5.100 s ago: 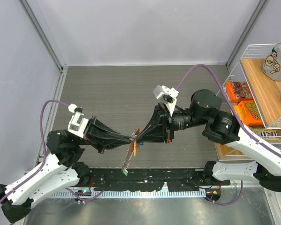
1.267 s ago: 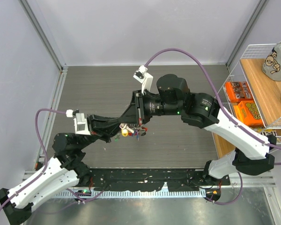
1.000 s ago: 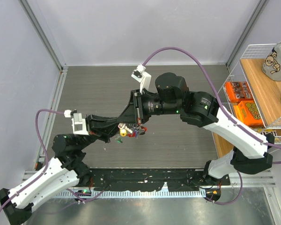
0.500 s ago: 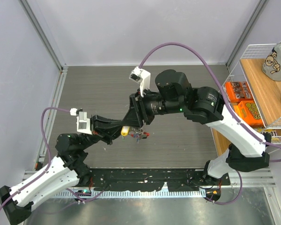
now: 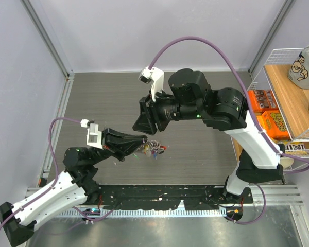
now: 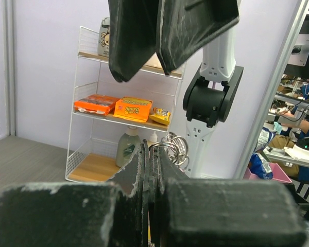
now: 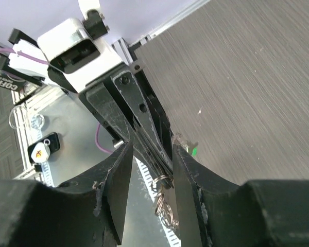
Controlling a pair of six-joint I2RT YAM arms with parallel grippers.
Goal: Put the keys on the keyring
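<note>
My left gripper (image 5: 143,141) is shut on the keyring (image 5: 152,145) and holds it above the grey table. Ring loops and chain stick out past its tips in the left wrist view (image 6: 173,148). The keys (image 5: 158,151) hang in a small bunch at the ring, with bits of red and green tag showing. My right gripper (image 5: 143,121) is open and empty, just above and behind the left tips. In the right wrist view its open jaws (image 7: 153,147) frame the left fingers (image 7: 144,126), the ring (image 7: 164,181) and the hanging chain (image 7: 168,212).
A white wire shelf (image 5: 278,77) stands at the right with orange boxes (image 5: 261,99) and a grey bag with a cartoon print. A black rail (image 5: 159,198) runs along the near edge between the arm bases. Purple cables loop over both arms.
My right gripper has drawn back and away from the key bunch, open. My left gripper has moved slightly forward, still holding the ring; the yellow tag no longer shows.
</note>
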